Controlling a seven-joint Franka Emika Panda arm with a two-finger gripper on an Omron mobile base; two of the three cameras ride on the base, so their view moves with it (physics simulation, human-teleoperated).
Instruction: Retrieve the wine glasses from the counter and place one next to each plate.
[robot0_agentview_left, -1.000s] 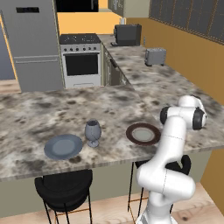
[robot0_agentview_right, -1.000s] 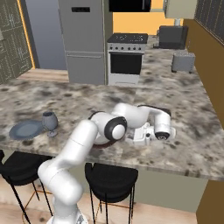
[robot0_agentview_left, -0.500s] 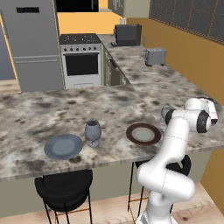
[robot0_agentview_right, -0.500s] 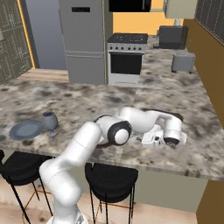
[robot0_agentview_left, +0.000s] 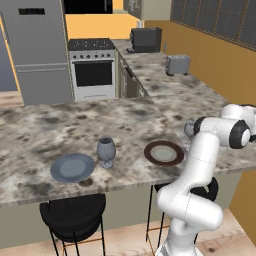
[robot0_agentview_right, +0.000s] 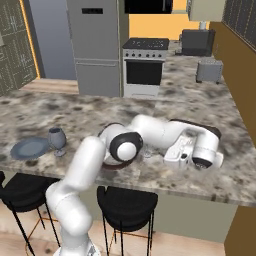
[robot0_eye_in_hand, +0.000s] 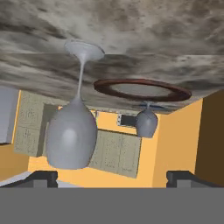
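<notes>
Two finger tips (robot0_eye_in_hand: 43, 177) stand wide apart with nothing between them, so your gripper (robot0_eye_in_hand: 113, 178) is open. The paler wine glass (robot0_eye_in_hand: 72, 131) lies just ahead of it, off toward one tip, not centred. Its stem runs upright from its foot on the stone (the hand camera is rolled over, so it looks hung). In the scene it sits left of the hand, just right of the brown-rimmed plate (robot0_eye_in_hand: 103, 86). Farther left, the dark goblet (robot0_agentview_left: 106, 150) stands beside the blue-grey plate (robot0_agentview_left: 72, 167). The speckled bar top (robot0_agentview_left: 40, 125) has free room around both; black stools (robot0_agentview_left: 72, 220) stand below its near edge.
</notes>
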